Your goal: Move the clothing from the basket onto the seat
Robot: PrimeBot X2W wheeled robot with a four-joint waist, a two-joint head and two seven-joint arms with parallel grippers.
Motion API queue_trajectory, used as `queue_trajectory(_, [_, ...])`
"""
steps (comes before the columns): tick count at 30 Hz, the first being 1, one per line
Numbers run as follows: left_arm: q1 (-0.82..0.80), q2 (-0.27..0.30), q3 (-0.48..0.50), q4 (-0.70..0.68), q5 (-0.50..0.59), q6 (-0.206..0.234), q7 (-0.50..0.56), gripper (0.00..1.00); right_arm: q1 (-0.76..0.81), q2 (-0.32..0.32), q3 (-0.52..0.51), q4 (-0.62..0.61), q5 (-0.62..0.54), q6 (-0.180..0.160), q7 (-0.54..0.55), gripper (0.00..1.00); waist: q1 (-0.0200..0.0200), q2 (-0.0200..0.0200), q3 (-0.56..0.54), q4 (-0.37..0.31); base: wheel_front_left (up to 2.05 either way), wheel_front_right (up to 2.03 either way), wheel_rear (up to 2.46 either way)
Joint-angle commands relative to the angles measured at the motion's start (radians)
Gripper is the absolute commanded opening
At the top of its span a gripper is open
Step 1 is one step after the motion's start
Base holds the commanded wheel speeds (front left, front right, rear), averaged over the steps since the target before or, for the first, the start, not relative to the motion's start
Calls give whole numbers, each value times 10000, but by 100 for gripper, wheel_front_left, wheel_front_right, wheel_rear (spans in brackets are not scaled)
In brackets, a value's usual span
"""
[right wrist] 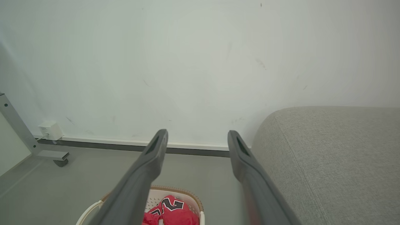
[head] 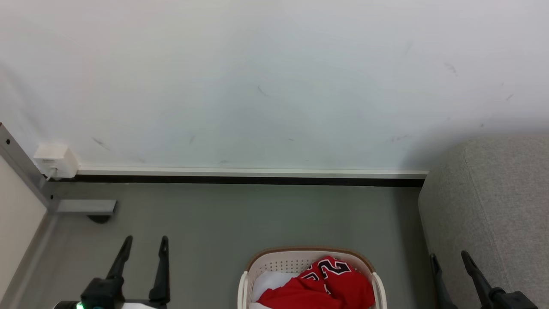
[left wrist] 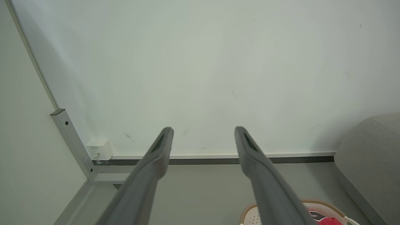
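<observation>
Both apart: left end effector point(head: 146, 239), right end effector point(head: 449, 255). Clothing point(head: 339, 287) in basket point(head: 274, 262) likely soft, light; pinch top fold.

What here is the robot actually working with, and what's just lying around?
Part of the job: the red clothing, the basket holding it, the grey seat.
Just lying about: the pale white cloth in the basket, the white box low on the wall, the metal frame foot on the floor.

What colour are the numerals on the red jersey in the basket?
Black with white edges, on the red jersey; the head view shows them best.
</observation>
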Motion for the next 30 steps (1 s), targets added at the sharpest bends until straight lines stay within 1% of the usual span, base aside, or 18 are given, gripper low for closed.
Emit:
queue_trajectory(1, [-9,-5,25,3,130,-12,-7,100,-36,-67,5,37,106,-21,-35,100,0,0,1,-14,0,0,0])
queue_trajectory(10, [-130,-86,151,-40,187,-183,-7,100,-230,-67,72,-68,121,-21,-35,100,0,0,151,-325,0,0,0])
queue_trajectory(13, [-320,-80,78,-5,222,-344,-7,100,-353,-65,70,-221,106,-21,-35,100,0,0,350,-513,0,0,0])
queue_trajectory(18, [-1116,-50,-219,106,311,-706,-5,100,-659,-61,29,-601,-21,-21,-18,100,0,0,1084,-805,0,0,0])
queue_trajectory(25, [-2698,173,-1340,972,507,-1230,-5,100,-1394,-58,-72,-1192,-216,-21,-16,100,0,0,2596,-1201,0,0,0])
queue_trajectory(30, [-4073,422,-2660,2223,819,-1383,-5,100,-1997,-53,-100,-1606,-270,-21,-16,100,0,0,3827,-1462,0,0,0])
